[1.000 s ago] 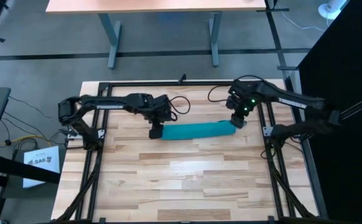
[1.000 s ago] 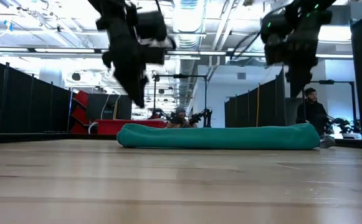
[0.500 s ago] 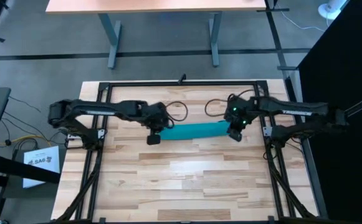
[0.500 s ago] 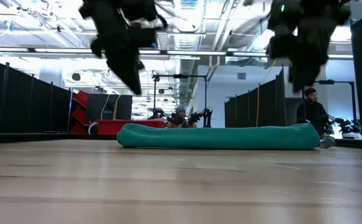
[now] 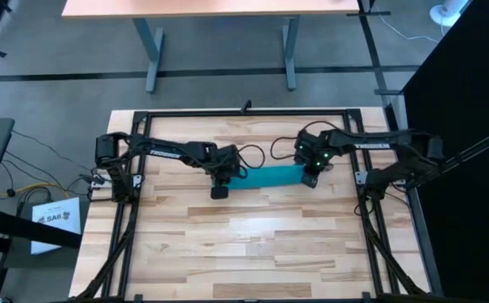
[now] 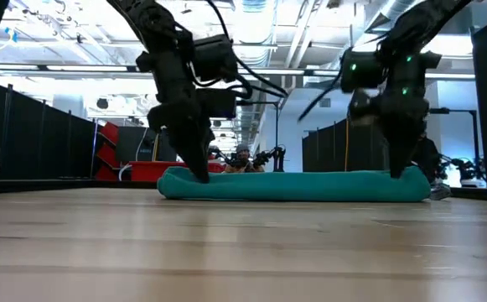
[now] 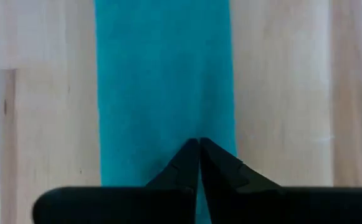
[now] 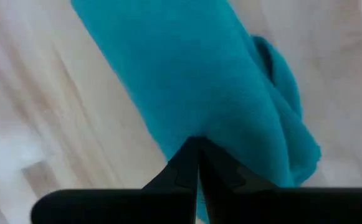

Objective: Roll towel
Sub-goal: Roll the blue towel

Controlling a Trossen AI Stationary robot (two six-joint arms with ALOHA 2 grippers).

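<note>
Wooden table (image 5: 252, 244), apparently rolled towel (image 5: 269, 177) on it

Bare table (image 5: 252, 244) all around the towel (image 5: 269, 176)

Towel (image 5: 271, 176): plain teal, no pattern. Counter (image 5: 252, 244): pale wood planks with darker strips. Both arms' fingers (image 7: 190, 165): black. Counter frame (image 5: 252, 112): black.

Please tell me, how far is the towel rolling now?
The towel already lies as a long roll on the table. In hand: the left gripper and right gripper, fingers shut, are down at its two ends. Left: perhaps only tightening or releasing.
</note>
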